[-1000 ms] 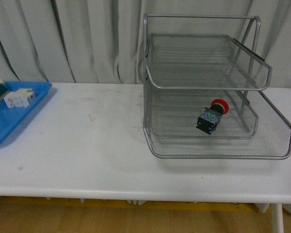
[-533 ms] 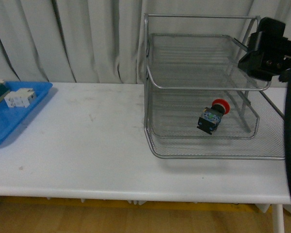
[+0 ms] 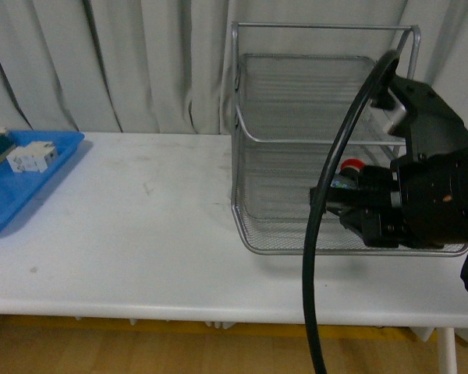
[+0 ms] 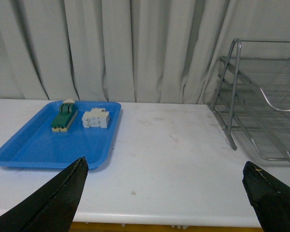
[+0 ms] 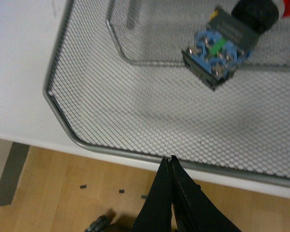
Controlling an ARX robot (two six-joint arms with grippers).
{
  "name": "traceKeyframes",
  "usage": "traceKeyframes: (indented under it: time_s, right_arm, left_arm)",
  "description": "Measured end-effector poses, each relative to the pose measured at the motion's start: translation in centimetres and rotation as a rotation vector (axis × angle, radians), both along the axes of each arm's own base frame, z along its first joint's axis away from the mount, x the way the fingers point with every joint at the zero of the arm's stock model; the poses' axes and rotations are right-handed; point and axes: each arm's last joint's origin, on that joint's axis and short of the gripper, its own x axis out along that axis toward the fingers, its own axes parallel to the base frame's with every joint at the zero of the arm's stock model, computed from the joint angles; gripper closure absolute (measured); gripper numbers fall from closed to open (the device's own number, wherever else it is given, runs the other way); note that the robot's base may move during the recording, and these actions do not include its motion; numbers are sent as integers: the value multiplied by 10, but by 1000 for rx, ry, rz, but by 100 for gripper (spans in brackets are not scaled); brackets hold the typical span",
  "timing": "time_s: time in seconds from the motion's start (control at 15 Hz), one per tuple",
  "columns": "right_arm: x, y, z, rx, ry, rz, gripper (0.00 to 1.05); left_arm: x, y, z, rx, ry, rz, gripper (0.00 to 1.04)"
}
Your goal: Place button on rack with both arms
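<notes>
Silver wire-mesh rack (image 5: 111, 101) cradles blocky red-capped button (image 5: 232, 38); right hand (image 5: 170, 166) pinched closed, empty; left hand (image 4: 164, 186) spread wide.

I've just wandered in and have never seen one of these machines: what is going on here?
A two-armed robot is working at a white table. The red-capped button lies in the silver wire rack, on one of its lower tiers. The right gripper hangs in front of the rack, jaws closed and holding nothing. The left gripper is open and empty, off by the blue tray, which holds a green switch block and a white terminal block.
</notes>
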Motion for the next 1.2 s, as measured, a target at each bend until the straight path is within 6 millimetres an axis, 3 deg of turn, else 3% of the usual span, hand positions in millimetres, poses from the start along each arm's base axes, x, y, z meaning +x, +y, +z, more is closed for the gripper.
traceKeyframes:
  time_s: [0.33,0.47,0.8,1.2]
  right_arm:
    - [-10,-3,-36,-105,76,46,103]
    - [13,-2,-43,-152,87,32,103]
    - [26,-1,-45,-159,101,25,103]
    - [74,-3,-37,-203,43,-28,103]
  left_arm:
    - [0,0,0,0,0,0,7]
    - [0,0,0,0,0,0,7]
    - [0,0,0,0,0,0,7]
    - [0,0,0,0,0,0,7]
